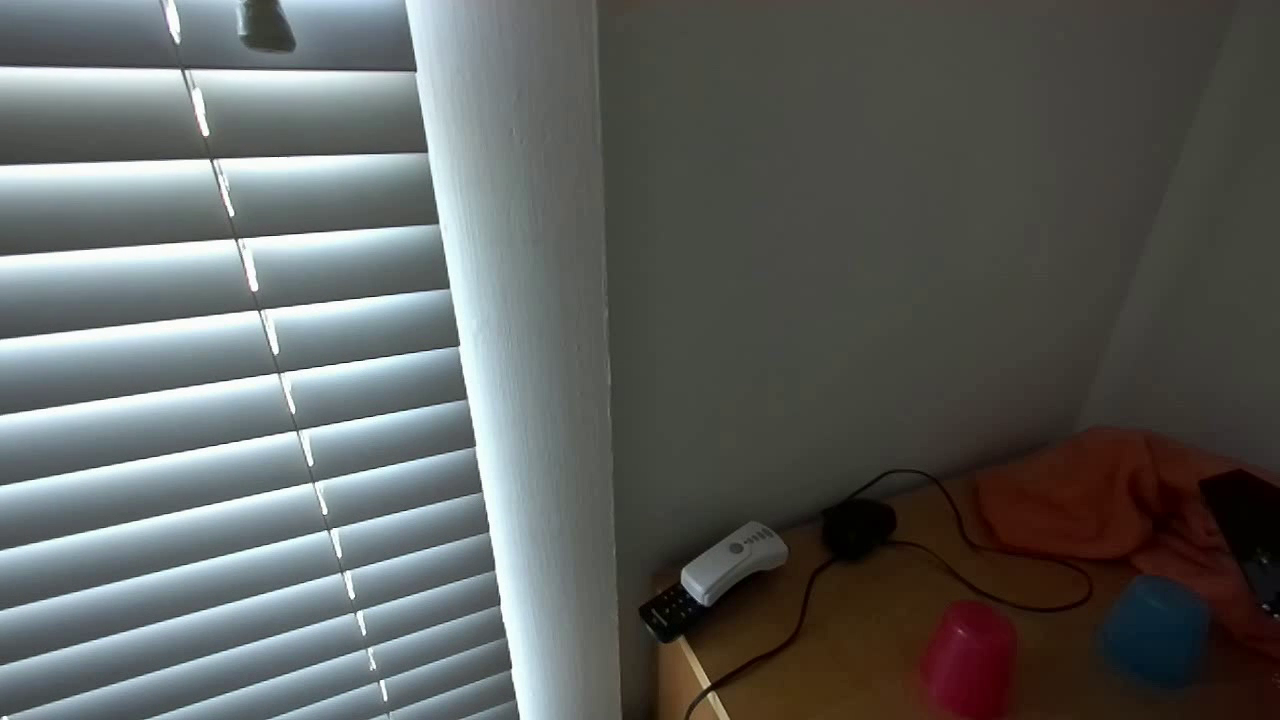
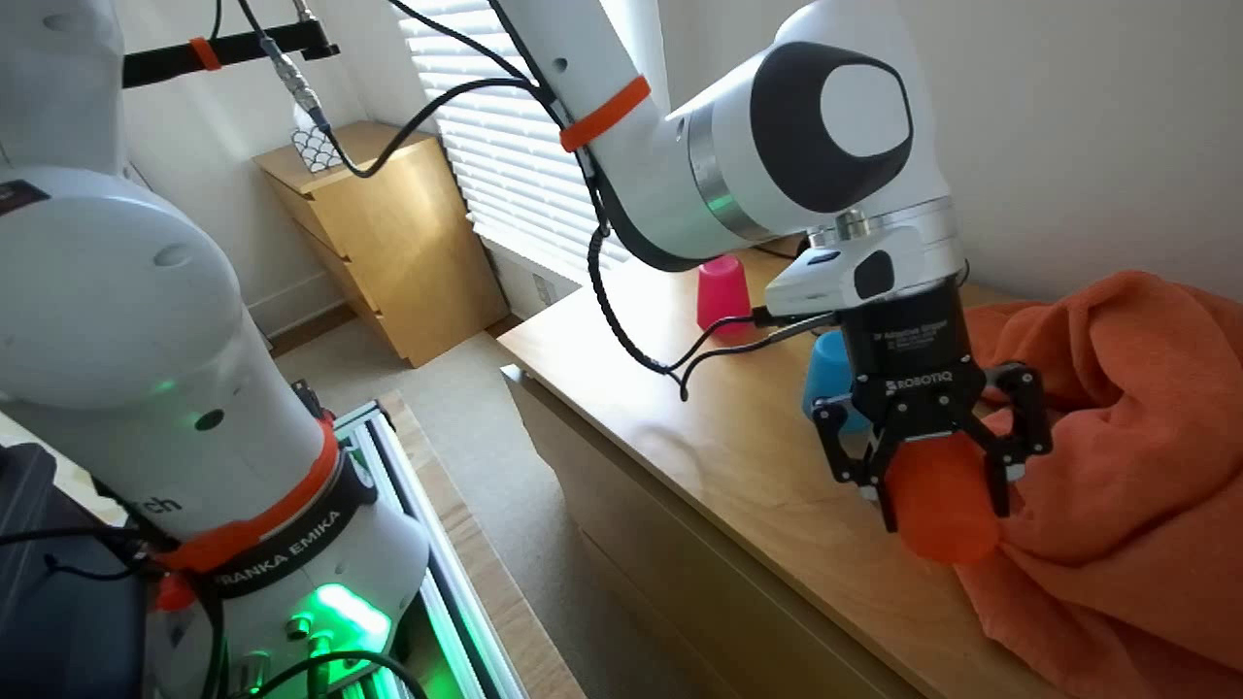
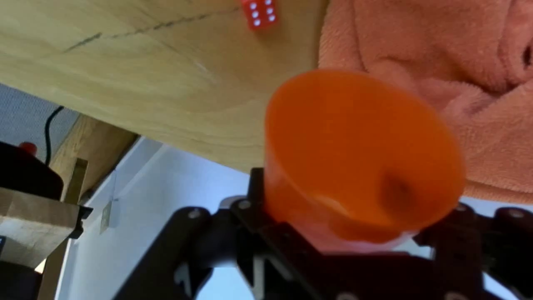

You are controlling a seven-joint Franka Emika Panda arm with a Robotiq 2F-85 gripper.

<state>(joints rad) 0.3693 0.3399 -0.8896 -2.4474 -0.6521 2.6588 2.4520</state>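
The gripper [image 2: 942, 497] points downward, partly open, and has hold of 1 orange cup [image 3: 362, 146]. Its fingers [image 2: 997, 490] lie against 2 opposite sides of the cup, and the cup's lower end reaches past the fingertips. Whether this cup touches the bench [image 2: 719, 427] below, I cannot tell.

Just beside the gripper, an orange towel [image 2: 1136, 466] lies in loose folds on the bench. In the wrist view, 1 red die [image 3: 260, 14] with white dots lies on the wood beyond the held cup, near the edge of the towel.

Behind the gripper, as an exterior view shows it, there is a blue cup [image 2: 828, 374], which the gripper partly hides. Farther from the gripper stands a pink cup [image 2: 722, 291]. In both exterior views these 2 cups stand on the bench with the narrow end up.

Well apart from the gripper, at the far end of the bench, a white remote [image 1: 735, 562] rests upon a black remote [image 1: 670, 612]. Near them, by the wall [image 1: 850, 250], lies a black device [image 1: 858, 528] with a thin black cable [image 1: 765, 655]. Beyond that end is a window with a white blind [image 1: 230, 400].
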